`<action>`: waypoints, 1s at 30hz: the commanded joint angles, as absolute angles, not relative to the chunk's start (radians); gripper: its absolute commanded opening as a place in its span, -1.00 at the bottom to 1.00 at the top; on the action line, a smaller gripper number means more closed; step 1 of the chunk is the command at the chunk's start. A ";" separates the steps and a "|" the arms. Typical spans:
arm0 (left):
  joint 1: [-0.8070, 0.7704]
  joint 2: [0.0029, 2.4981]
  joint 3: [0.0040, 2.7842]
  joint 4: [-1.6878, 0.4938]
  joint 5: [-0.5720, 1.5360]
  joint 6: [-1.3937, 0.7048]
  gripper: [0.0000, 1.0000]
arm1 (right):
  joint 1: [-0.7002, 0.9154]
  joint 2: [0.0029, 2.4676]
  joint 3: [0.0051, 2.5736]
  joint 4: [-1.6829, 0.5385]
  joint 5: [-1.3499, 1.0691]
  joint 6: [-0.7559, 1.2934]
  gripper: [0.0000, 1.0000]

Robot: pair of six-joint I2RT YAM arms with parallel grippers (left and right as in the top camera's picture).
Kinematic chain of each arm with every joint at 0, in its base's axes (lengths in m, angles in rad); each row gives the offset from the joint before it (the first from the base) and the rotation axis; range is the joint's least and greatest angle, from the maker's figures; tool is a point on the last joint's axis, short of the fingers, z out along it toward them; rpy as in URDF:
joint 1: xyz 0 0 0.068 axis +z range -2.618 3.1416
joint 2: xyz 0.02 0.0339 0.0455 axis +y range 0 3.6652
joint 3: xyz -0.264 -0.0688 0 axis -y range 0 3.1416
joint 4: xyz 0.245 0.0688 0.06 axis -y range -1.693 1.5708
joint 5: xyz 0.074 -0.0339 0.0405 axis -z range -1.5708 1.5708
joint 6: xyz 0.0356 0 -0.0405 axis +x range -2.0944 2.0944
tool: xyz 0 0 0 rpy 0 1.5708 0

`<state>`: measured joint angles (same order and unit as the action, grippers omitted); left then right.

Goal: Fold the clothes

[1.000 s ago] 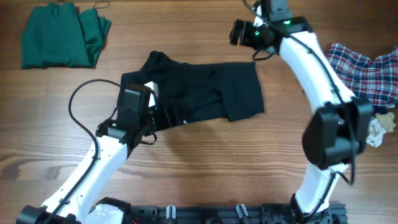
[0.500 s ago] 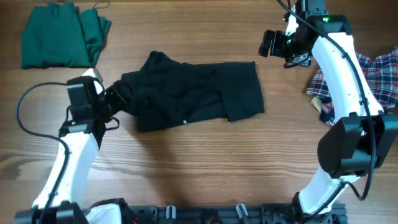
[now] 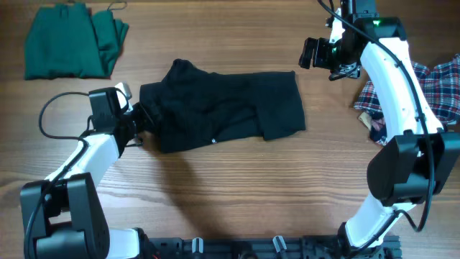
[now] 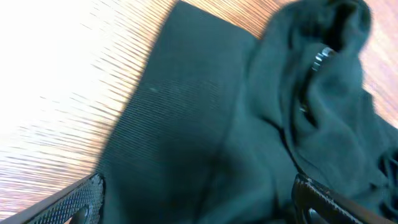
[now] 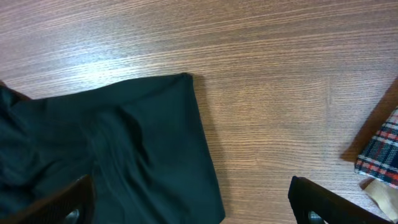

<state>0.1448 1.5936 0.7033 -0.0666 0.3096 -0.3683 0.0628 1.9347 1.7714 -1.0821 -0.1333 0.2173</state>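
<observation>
The black shirt [image 3: 223, 108] lies crumpled in a rough rectangle at the middle of the table. My left gripper [image 3: 146, 120] is at its left edge, low over the cloth. In the left wrist view the left gripper [image 4: 199, 205] is open, its fingers [image 4: 81, 199] wide apart, with black shirt fabric [image 4: 205, 124] lying between them. My right gripper [image 3: 313, 53] hangs open above the bare wood beyond the shirt's upper right corner. In the right wrist view the right gripper [image 5: 196, 208] holds nothing, and that corner of the black shirt [image 5: 137, 143] lies below it.
A folded green garment [image 3: 68, 39] lies at the back left. A plaid shirt [image 3: 431, 86] is bunched at the right edge, partly behind the right arm; its corner [image 5: 382, 149] shows in the right wrist view. Bare wood runs along the table's front.
The left arm came off the shirt's lower left part, swung out to the left, and has moved back to its left edge. The right gripper moved right, then stayed still.
</observation>
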 commanded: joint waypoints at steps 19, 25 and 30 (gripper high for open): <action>0.155 1.754 0.759 0.023 0.377 -0.239 0.95 | 0.064 1.940 1.762 -1.124 -0.135 0.184 1.00; 0.155 1.769 0.771 0.009 0.507 -0.239 0.95 | 0.064 1.940 1.762 -1.130 -0.135 0.184 0.99; 0.155 1.769 0.771 -0.079 0.563 -0.239 0.88 | 0.064 1.940 1.762 -1.130 -0.135 0.185 0.99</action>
